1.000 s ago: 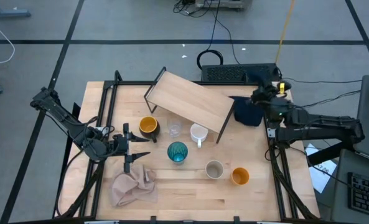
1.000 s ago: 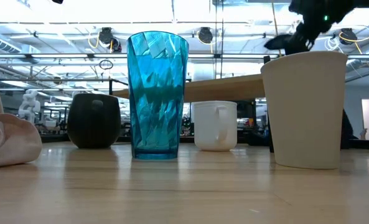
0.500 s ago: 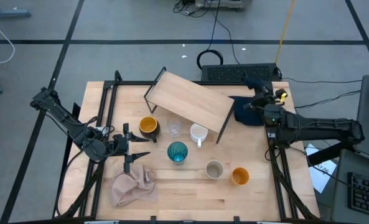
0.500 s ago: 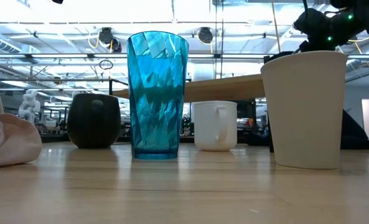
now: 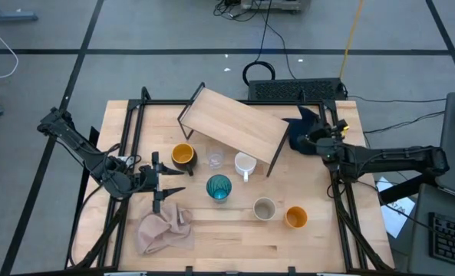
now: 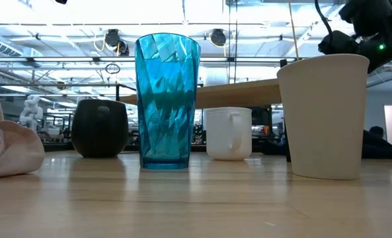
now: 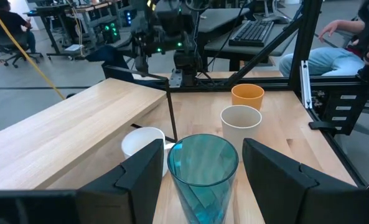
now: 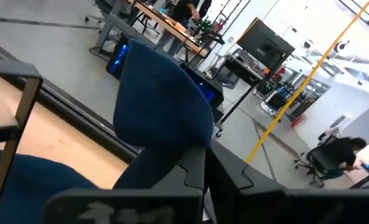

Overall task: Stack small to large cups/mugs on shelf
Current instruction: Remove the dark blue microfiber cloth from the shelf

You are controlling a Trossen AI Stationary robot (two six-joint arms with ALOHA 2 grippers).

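Since 1.0 s ago: right hand (image 5: 313, 139) lowered onto navy cloth (image 5: 304, 134) at far right table (image 5: 212, 230) edge, pinching a lifted fold. Left hand (image 5: 169, 182) spread, well above table, short of teal tumbler (image 5: 219, 187). Shelf (image 5: 236, 126) angled at back; white mug (image 5: 245, 164), beige cup (image 5: 265, 208), orange cup (image 5: 295, 217) in front.
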